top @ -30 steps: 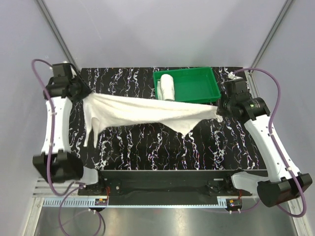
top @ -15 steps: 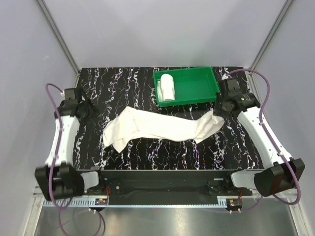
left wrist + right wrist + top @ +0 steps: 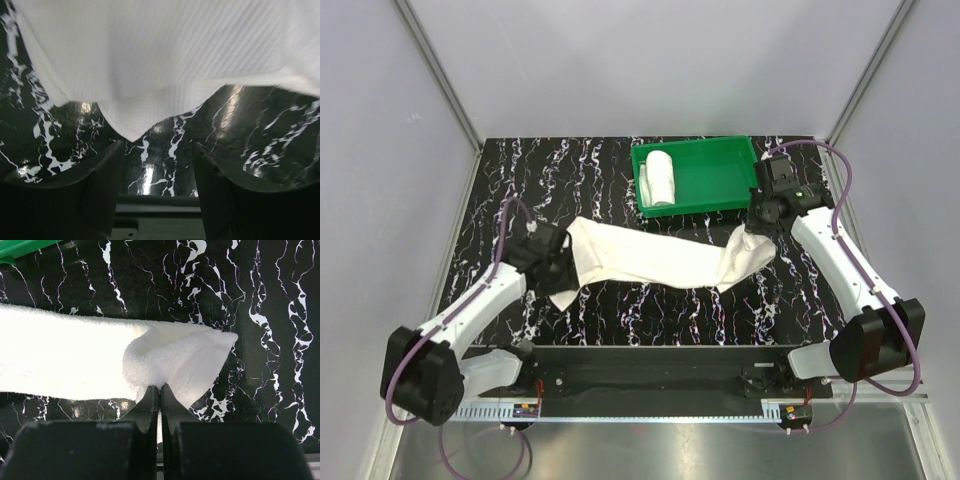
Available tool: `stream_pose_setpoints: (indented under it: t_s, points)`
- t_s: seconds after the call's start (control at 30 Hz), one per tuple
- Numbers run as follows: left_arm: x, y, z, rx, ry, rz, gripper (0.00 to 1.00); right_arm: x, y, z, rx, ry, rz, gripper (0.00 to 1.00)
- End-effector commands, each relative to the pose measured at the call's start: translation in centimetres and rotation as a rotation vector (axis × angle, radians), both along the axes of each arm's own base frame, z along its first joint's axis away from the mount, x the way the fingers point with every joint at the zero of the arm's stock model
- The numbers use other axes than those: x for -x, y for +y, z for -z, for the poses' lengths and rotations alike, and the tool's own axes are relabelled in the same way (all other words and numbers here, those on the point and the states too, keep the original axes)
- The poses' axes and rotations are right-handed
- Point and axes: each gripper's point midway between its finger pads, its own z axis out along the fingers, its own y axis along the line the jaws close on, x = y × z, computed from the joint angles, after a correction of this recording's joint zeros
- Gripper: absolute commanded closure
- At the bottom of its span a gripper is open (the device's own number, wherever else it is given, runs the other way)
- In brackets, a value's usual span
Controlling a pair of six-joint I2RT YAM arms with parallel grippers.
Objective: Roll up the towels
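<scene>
A long white towel (image 3: 660, 260) lies stretched across the black marbled table (image 3: 570, 170), somewhat bunched along its length. My right gripper (image 3: 756, 228) is shut on its right end; in the right wrist view the jaws (image 3: 160, 388) pinch a puckered fold of the towel (image 3: 75, 360). My left gripper (image 3: 561, 267) sits at the towel's left end, open and holding nothing. In the left wrist view its fingers (image 3: 105, 180) stand apart just short of the towel's hanging corner (image 3: 125, 127). A smaller towel (image 3: 662, 178), rolled up, lies in the green tray (image 3: 720, 175).
The green tray stands at the back right of the table, close behind my right gripper; its corner (image 3: 15, 247) shows in the right wrist view. A black rail (image 3: 650, 355) runs along the table's near edge between the arm bases.
The left gripper opened and let go of the towel, which dropped from being stretched in the air onto the table. The left arm swung from the far left to the towel's left end. The right gripper lowered, still gripping.
</scene>
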Motion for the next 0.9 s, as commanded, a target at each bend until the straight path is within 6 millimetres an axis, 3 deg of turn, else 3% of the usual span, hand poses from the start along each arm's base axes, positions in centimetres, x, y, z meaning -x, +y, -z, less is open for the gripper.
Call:
stream_pose_setpoints:
  t_s: [0.0, 0.3, 0.53, 0.6, 0.73, 0.8, 0.87]
  points:
    - [-0.6, -0.8, -0.2, -0.03, -0.03, -0.01, 0.37, -0.5, 0.0, -0.7, -0.012, -0.041, 0.0, 1.0]
    - [-0.5, -0.4, 4.5, -0.2, 0.082, 0.01, 0.35, 0.1, -0.1, -0.4, -0.013, -0.034, 0.001, 1.0]
    - [-0.8, -0.5, 6.8, -0.274, 0.124, 0.016, 0.37, 0.1, -0.1, 0.1, -0.011, -0.025, -0.004, 1.0]
    - [-0.8, -0.1, 7.3, -0.304, 0.129, 0.01, 0.43, 0.2, -0.2, 0.2, -0.004, -0.023, -0.002, 1.0]
    - [-1.0, 0.3, 7.7, -0.333, 0.129, 0.009, 0.74, 0.3, -0.2, 0.5, -0.001, -0.018, -0.001, 1.0]
    - [-1.2, 0.3, 7.7, -0.331, 0.125, 0.01, 0.97, 0.3, -0.3, 0.7, 0.0, -0.012, 0.002, 1.0]
    - [-1.3, -0.1, 7.4, -0.312, 0.119, 0.017, 1.0, 0.3, -0.4, 0.9, 0.005, -0.011, 0.009, 1.0]
